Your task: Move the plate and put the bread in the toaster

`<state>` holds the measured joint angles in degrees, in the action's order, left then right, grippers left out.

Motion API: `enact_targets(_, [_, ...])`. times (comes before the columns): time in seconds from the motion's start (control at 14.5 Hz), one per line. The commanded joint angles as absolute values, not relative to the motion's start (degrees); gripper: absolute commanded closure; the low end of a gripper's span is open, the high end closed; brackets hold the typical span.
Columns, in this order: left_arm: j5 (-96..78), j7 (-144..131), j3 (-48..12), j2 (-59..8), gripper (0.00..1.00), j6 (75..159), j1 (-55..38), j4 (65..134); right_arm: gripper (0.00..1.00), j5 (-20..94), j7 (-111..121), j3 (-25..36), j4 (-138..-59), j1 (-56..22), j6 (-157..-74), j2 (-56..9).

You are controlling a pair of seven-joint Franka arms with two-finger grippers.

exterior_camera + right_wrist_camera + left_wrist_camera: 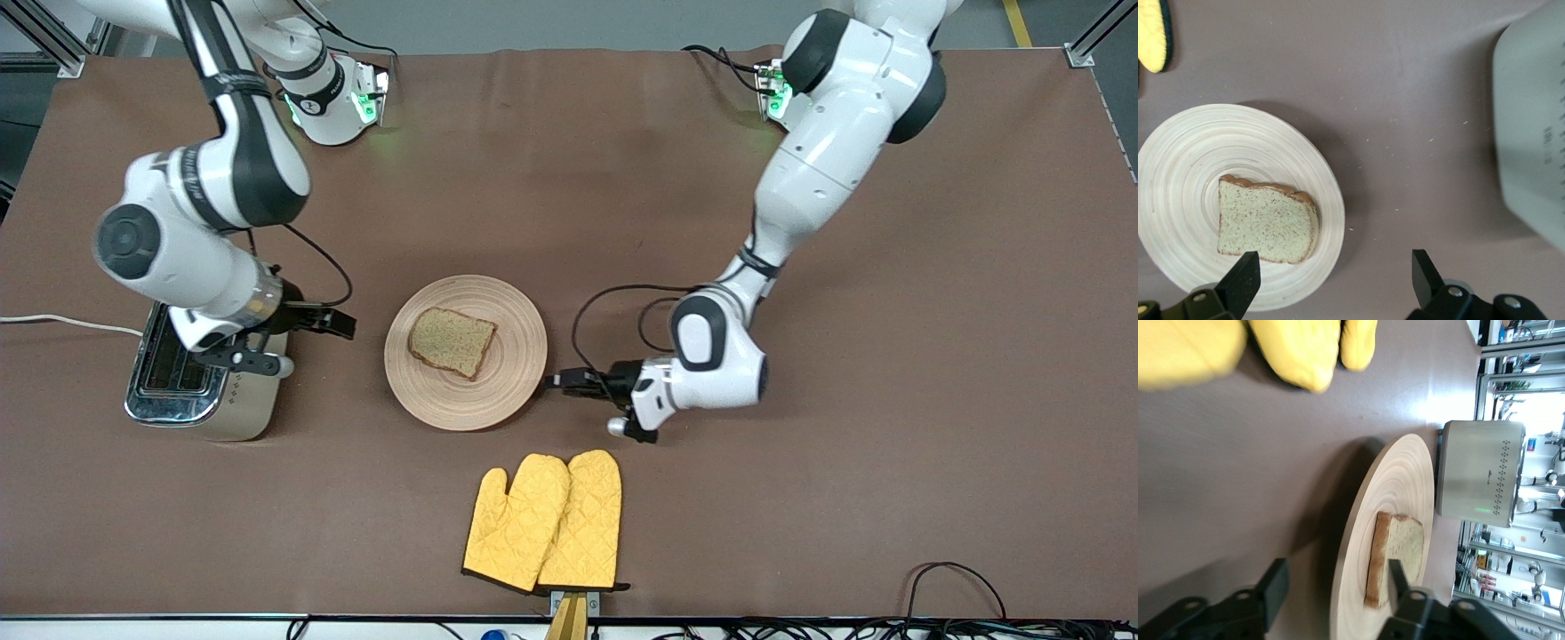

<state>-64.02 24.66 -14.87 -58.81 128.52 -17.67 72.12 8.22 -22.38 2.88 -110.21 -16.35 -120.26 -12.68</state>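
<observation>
One plate [466, 352] lies flat on the brown surface [889, 444], at the middle of the front view. On it lies one slice of bread [452, 341], flat, its brown crust edge toward the mitts and its long axis running roughly across the frame, dipping a little toward the lower right.

One toaster [197, 382] stands upright at the middle left of the front view, toward the right arm's end, well apart from the plate. Its two slots run up and down the frame, and its white cord [62, 322] leads off the left edge.

Two yellow oven mitts [544, 520] lie side by side at the lower middle, nearer the front camera than the plate, fingertips pointing up the frame toward it.

The left pincer [557, 380] sits low at the plate's rim on the left arm's side, fingers [1273, 585] apart, hovering by the rim without clamping it.

The right pincer [342, 322] hangs between toaster and plate, over bare surface, fingers [1245, 279] spread wide and holding nothing.
</observation>
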Motion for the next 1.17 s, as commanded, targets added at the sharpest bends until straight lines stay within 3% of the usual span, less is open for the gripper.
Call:
enact_targets(0.0, [-53.31,19.53,-14.85,-51.87,0.0,118.95,-10.05,75.85,0.0,8.88,-29.85,2.99,-117.5,-20.72,-128.73,-11.68])
enact_targets(0.41, [-30.18,15.47,-14.85,-41.59,0.0,103.38,1.48,75.67,0.0,8.79,-40.34,2.99,-119.44,-25.58,-138.24,-19.15])
enact_targets(0.76, [-14.54,14.77,-14.85,-34.82,0.0,100.55,6.33,75.85,0.02,8.88,-40.43,2.9,-119.62,-26.1,-139.75,-22.59])
enact_targets(0.97, [-6.18,13.54,-14.77,-29.72,0.0,98.8,6.42,75.76,0.25,8.88,-40.52,2.9,-119.44,-26.37,-139.13,-22.68])
enact_targets(1.1, [-1.07,12.4,-14.77,-26.91,0.0,96.78,6.5,75.76,0.34,8.88,-40.52,2.9,-119.44,-26.37,-139.13,-22.68])
